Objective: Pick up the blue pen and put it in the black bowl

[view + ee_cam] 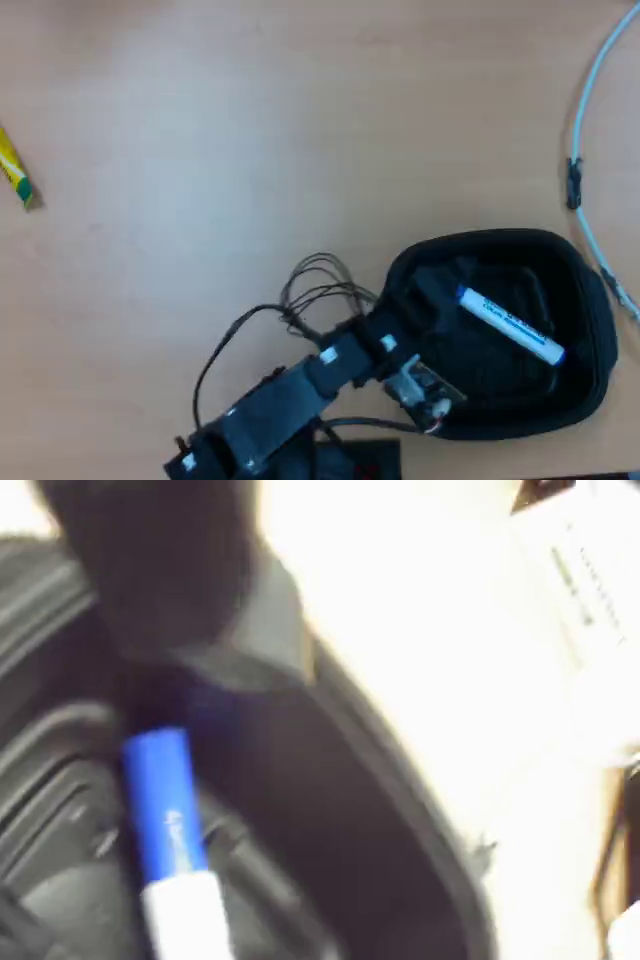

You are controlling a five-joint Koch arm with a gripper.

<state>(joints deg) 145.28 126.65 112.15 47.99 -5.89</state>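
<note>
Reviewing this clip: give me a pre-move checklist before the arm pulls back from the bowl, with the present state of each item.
1. Blue pen inside the black bowl: ok.
2. Pen lying flat on the bowl floor, clear of the rim: ok.
3. Tool free of the pen: ok in the overhead view.
4. Tool open or shut: cannot tell.
5. Bowl fully on the table: ok.
6. Yellow-and-green stick far from the arm: ok.

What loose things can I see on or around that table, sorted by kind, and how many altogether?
Pens: 1, the blue pen, lying inside the bowl
Bowls: 1, the black bowl
Sticks: 1, the yellow-and-green stick at the left edge of the overhead view
Cables: 1, a light blue cable at the right edge
Total: 4
</note>
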